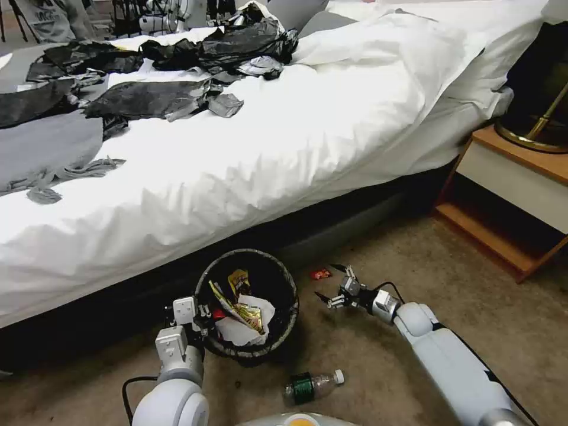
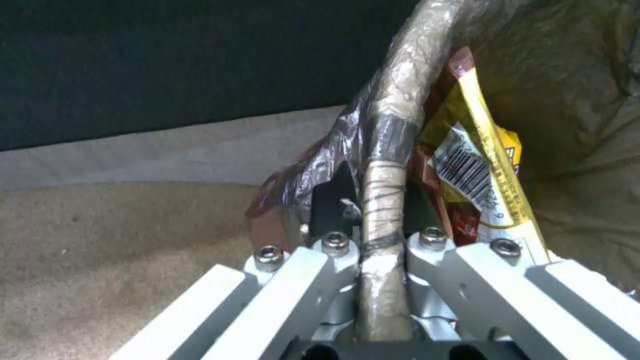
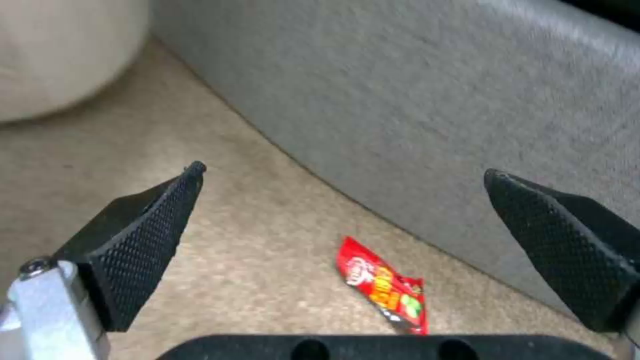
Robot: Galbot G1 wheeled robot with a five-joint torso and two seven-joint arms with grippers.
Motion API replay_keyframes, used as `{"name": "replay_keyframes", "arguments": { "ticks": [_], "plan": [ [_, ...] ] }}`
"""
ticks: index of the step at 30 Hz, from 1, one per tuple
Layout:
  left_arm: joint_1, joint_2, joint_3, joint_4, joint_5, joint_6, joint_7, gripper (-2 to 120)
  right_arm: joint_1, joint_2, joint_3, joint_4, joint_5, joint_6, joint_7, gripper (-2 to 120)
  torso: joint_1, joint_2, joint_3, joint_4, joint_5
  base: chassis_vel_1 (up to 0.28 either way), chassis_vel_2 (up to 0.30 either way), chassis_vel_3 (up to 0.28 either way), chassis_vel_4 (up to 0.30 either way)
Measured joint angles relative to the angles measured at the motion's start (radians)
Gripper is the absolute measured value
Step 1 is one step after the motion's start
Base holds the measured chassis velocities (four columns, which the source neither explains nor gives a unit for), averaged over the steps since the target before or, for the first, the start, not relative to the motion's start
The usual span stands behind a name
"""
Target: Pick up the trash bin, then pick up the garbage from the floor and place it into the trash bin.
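Beige carpet (image 1: 414,266) runs beside the bed (image 1: 284,148) in the head view, and on it, near the robot and just left of centre, sits the trash bin (image 1: 284,284), its dark liner folded over the rim. Inside lie a yellow wrapper (image 1: 239,281) and a white tissue wad (image 1: 248,328). The left gripper (image 1: 204,312) is at the bin's near-left rim. The right gripper (image 1: 334,284) hangs to the right of the bin with its fingers spread wide, holding nothing; a red wrapper (image 1: 320,274) lies on the carpet just beyond it, close to the bed base. A clear bottle (image 1: 312,385) with a green label lies on the floor nearer the robot.

From the left wrist, the left gripper (image 2: 383,220) is clamped on the bag-covered rim of the trash bin (image 2: 393,120), one finger on each side.

From the right wrist, the black fingers (image 3: 140,240) of the right gripper (image 3: 343,175) stand far apart, with the red wrapper (image 3: 383,285) on the carpet between them, untouched.
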Motion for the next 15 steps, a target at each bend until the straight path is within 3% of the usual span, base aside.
{"name": "replay_keyframes", "arguments": {
  "ticks": [15],
  "plan": [
    [0.006,-0.003,-0.001,0.001,0.006,-0.003,0.001,0,0.121,0.068,0.028,-0.221,-0.019,0.003,0.061,100,0.0,0.0,0.0,-0.0002,0.0001,0.0,0.0,0.0,0.0]
  ]
}}
